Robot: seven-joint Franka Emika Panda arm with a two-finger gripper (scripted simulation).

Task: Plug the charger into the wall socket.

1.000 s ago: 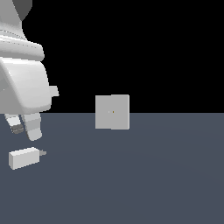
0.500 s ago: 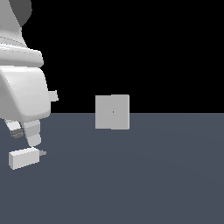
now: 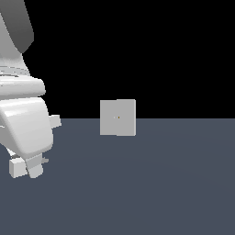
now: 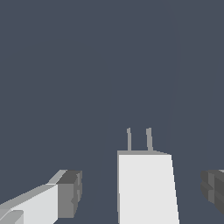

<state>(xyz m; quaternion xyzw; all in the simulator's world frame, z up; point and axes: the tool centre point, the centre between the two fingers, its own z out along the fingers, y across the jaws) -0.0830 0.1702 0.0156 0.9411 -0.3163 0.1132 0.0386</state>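
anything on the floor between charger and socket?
No. Exterior view: bare floor between charger, under the gripper, and socket.

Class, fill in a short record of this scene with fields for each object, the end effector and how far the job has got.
charger: off-white block lying on the floor, two prongs showing in the wrist view; partly hidden by the arm in the exterior view
socket: upright grey square plate, far from the charger, in the exterior view's middle
end effector: open, one finger on either side of the charger, gaps on both sides
floor: flat dark blue-grey
progress: charger not yet gripped, not plugged in
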